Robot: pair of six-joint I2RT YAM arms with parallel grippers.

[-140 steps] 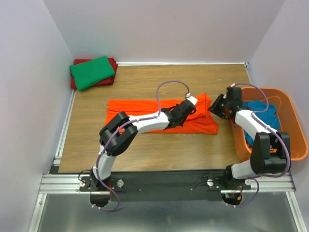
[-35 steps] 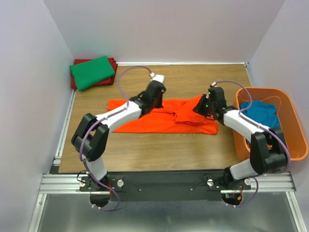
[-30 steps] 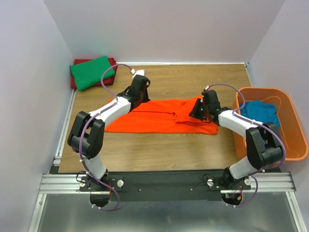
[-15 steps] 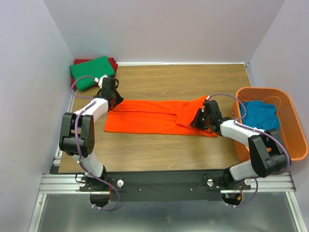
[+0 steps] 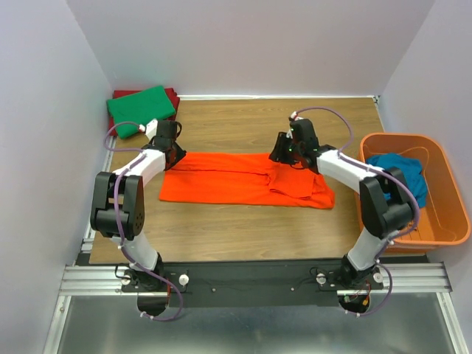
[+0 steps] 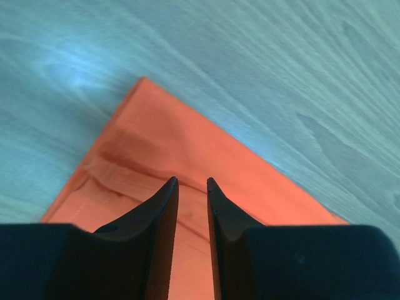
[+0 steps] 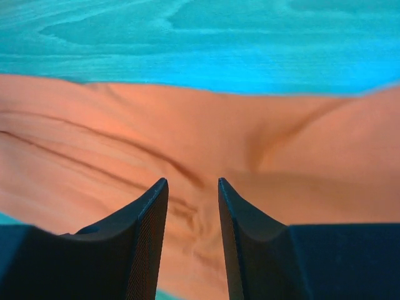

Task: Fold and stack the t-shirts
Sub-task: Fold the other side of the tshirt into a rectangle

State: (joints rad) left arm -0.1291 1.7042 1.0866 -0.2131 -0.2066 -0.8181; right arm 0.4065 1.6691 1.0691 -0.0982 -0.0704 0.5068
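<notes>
The bright orange t-shirt (image 5: pixel 236 177) lies flat and long across the middle of the table, its right end folded over into a thicker patch (image 5: pixel 299 184). My left gripper (image 5: pixel 171 150) sits at the shirt's far left corner, jaws slightly apart over the cloth (image 6: pixel 187 144) and holding nothing (image 6: pixel 192 181). My right gripper (image 5: pixel 284 151) is over the far edge of the shirt's right part, open, with wrinkled orange cloth (image 7: pixel 187 137) below the fingertips (image 7: pixel 192 181). The green t-shirt (image 5: pixel 140 109) lies folded on the dark red one (image 5: pixel 172 96) at the back left. The teal t-shirt (image 5: pixel 402 171) lies bunched in the basket.
The rigid orange plastic basket (image 5: pixel 442 221) stands at the right edge of the table. Purple-grey walls close in the left, back and right. Bare wood (image 5: pixel 243 236) lies between the shirt and the arm bases.
My right gripper has moved from the shirt's right end toward its middle. My left gripper has travelled left along the shirt and now rests at its far left corner.
</notes>
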